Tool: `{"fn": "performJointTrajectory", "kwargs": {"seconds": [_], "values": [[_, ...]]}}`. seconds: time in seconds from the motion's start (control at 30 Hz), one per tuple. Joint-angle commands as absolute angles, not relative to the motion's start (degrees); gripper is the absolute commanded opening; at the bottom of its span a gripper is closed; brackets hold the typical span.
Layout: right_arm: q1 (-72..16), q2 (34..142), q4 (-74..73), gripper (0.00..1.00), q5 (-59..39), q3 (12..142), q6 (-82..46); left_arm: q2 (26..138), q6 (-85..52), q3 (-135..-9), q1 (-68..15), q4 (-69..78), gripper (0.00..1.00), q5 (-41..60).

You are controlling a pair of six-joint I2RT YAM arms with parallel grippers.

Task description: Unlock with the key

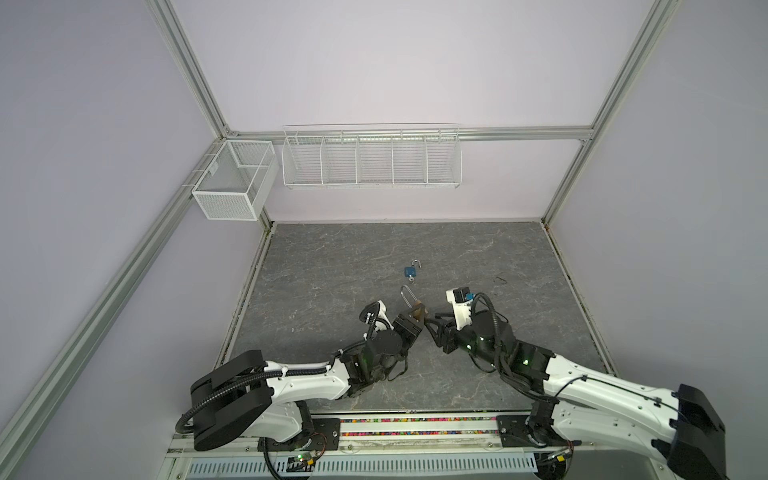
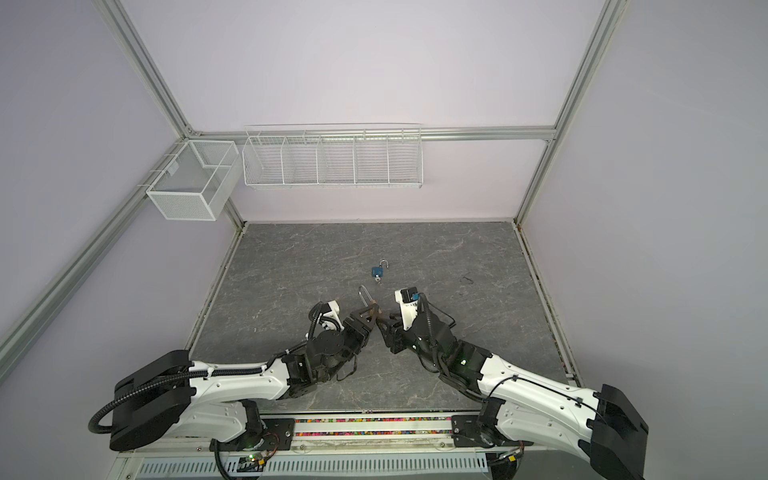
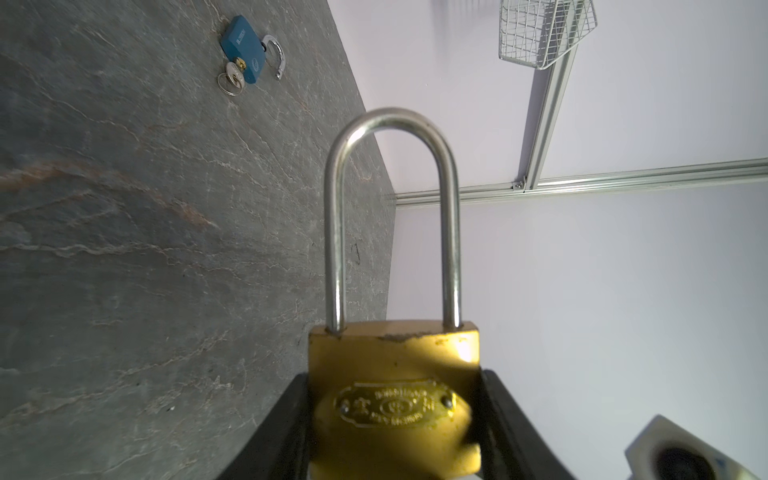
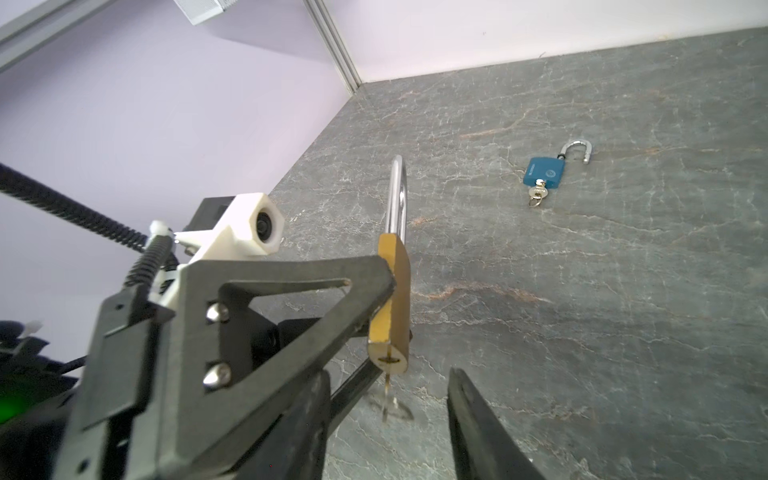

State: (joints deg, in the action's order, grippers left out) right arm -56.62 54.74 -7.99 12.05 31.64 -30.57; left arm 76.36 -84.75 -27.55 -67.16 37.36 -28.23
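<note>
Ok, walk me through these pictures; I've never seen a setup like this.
Two robot arms with two-fingered grippers work over a grey stone-look table. Two pictures look down from overhead on the whole scene; the other two come from a camera on each wrist. The left gripper clamps a brass padlock, shackle closed, with a key in its keyhole. The right gripper is open, its jaws either side of that key. Further back on the table lies a blue padlock, shackle open, a small key inserted.
</note>
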Motion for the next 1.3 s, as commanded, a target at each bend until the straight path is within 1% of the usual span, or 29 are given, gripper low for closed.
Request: {"fn": "performJointTrajectory", "kwargs": {"seconds": [0.0, 0.13, 0.33, 0.47, 0.73, 0.87, 0.9, 0.97, 1.07, 1.17, 1.23, 1.27], "values": [[-56.64, 52.33, -7.01, 0.49, 11.89, 29.9, -30.41, 74.97, -83.9, -26.98, -67.17, 38.34, 0.0, -29.07], [-56.66, 52.22, -6.84, 0.51, 10.86, 29.66, -29.3, 74.96, -83.92, -27.16, -67.15, 39.4, 0.0, -28.57], [-56.52, 57.17, -7.35, 0.51, 8.5, 32.4, -27.78, 75.25, -85.57, -26.39, -67.08, 42.82, 0.0, -27.23], [-56.51, 59.16, -9.38, 0.5, 7.3, 32.01, -28.3, 75.65, -86.61, -25.64, -66.88, 44.94, 0.0, -26.49], [-56.57, 63.17, -8.73, 0.45, 9.81, 35.69, -27.89, 76.25, -87.2, -26.13, -66.71, 46.07, 0.0, -24.5], [-56.54, 66.26, -9.1, 0.45, 10.8, 37.68, -27.81, 75.73, -87.41, -26.28, -66.7, 45.27, 0.0, -24.44], [-56.52, 66.87, -9.23, 0.43, 11.11, 38.02, -28.02, 75.69, -87.51, -26.22, -66.69, 45.41, 0.0, -24.5], [-56.58, 68.61, -7.9, 0.36, 12.05, 39.49, -28.62, 75.66, -87.74, -26.04, -66.71, 46.05, 0.0, -24.65], [-56.52, 70.12, -8.52, 0.33, 12.31, 39.94, -29.21, 75.59, -87.88, -26.19, -66.71, 46.07, 0.0, -24.54], [-56.53, 70.18, -10.3, 0.21, 12.87, 39.26, -29.7, 75.72, -88.3, -26.17, -66.71, 46.22, 0.0, -24.43], [-56.52, 69.58, -11.69, 0.2, 13.42, 38.51, -29.79, 75.82, -88.55, -25.87, -66.71, 46.74, 0.0, -24.69], [-56.54, 69.06, -13.06, 0.16, 13.51, 37.8, -29.79, 75.81, -88.71, -25.67, -66.71, 46.77, 0.0, -24.87]]}}
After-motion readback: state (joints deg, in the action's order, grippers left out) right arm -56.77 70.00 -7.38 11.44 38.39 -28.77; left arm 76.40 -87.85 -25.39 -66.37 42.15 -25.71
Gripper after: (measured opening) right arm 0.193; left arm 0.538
